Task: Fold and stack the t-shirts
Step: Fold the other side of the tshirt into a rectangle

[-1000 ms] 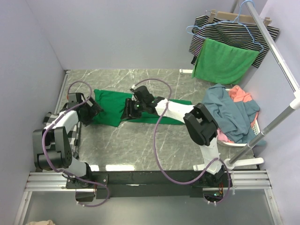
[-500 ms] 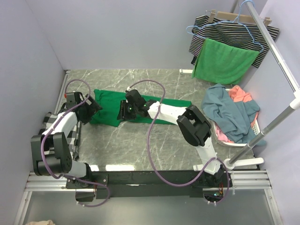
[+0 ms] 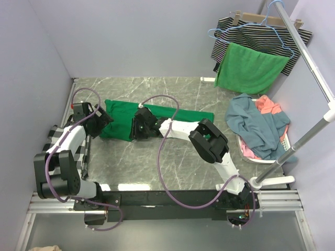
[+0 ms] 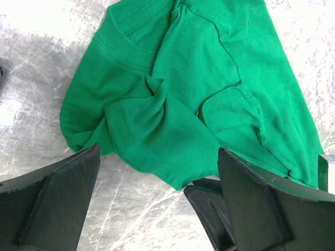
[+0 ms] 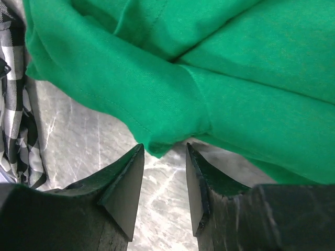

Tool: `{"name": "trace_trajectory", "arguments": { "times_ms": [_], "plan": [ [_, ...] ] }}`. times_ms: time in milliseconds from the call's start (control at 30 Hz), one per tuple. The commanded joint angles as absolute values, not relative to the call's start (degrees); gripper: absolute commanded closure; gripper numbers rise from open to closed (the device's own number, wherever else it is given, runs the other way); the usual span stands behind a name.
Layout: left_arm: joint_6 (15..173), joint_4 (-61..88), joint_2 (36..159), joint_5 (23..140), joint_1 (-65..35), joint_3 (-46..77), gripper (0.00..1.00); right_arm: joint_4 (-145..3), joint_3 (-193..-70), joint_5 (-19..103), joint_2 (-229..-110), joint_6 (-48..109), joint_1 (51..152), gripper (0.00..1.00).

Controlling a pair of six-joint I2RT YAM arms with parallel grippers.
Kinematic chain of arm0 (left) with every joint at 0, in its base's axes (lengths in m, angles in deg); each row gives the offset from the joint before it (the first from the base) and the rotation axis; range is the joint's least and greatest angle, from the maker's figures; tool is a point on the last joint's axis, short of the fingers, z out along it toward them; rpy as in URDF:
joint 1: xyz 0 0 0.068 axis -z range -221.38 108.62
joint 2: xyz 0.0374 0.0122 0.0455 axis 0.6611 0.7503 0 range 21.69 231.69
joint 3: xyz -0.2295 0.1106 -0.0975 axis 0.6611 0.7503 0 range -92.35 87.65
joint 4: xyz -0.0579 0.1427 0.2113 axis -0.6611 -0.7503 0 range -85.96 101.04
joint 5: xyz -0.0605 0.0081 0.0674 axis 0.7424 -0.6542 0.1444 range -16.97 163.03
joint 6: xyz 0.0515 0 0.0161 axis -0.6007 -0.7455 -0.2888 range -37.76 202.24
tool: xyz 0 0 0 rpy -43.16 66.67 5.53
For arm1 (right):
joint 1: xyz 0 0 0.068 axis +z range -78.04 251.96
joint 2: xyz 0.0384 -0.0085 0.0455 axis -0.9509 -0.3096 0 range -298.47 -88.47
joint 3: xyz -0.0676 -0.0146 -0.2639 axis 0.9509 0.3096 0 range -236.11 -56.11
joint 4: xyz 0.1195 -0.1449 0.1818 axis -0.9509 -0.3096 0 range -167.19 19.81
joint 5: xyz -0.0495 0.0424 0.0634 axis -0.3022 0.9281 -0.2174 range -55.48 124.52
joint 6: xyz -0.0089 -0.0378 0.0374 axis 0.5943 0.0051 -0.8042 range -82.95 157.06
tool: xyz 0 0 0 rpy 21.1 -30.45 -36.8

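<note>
An emerald green t-shirt (image 3: 120,117) lies flattened across the back of the marble table, its round neck toward the left (image 4: 209,78). My left gripper (image 3: 102,124) hovers at the shirt's left end, open wide over the near sleeve (image 4: 158,151) and holding nothing. My right gripper (image 3: 137,128) sits low at the shirt's near edge. Its fingers are open, about a finger's width apart, with a corner of the green t-shirt (image 5: 235,78) just at their tips (image 5: 164,147). Dusty blue (image 3: 251,119) and coral (image 3: 269,106) t-shirts are heaped at the right.
The heap rests in a white basket (image 3: 261,159) by the right wall. A bright green cloth (image 3: 248,68) and a striped garment (image 3: 251,34) hang from a rack (image 3: 309,57) at the back right. A black-and-white checked cloth (image 5: 13,104) lies at the table's left edge.
My right gripper has slid left along the shirt's near edge toward the left gripper, its fingers narrowing slightly. The left gripper has barely shifted and stays open.
</note>
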State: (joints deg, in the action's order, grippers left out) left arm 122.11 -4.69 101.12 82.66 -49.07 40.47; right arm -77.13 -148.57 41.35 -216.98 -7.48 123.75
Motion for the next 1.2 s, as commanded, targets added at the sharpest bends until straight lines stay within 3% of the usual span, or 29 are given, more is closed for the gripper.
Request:
{"name": "trace_trajectory", "arguments": {
  "times_ms": [0, 167, 300, 367, 733, 1167],
  "plan": [
    [121.88, -4.52, 99.47, 81.90, -48.94, 39.31, 0.01, -75.99, -150.85, 40.32, -218.99, -7.59, 124.70, 0.55],
    [121.96, -4.61, 99.38, 81.47, -49.12, 39.14, 0.01, -75.81, -151.90, 40.94, -219.52, -7.07, 124.96, 0.67],
    [121.96, -5.05, 99.12, 80.77, -49.12, 38.61, 0.02, -77.57, -153.93, 40.06, -219.87, -5.49, 124.96, 0.94],
    [121.96, -5.31, 98.68, 80.41, -49.21, 38.52, 0.02, -77.67, -153.41, 39.36, -217.95, -4.26, 124.96, 1.00],
    [122.32, -5.84, 95.96, 78.13, -49.56, 37.99, 0.01, -80.99, -154.80, 37.24, -208.27, 2.77, 124.52, 1.00],
    [122.49, -6.02, 95.51, 78.65, -49.73, 37.03, 0.01, -88.21, -175.89, 37.95, -221.18, 3.48, 117.76, 0.98]
  ]
}}
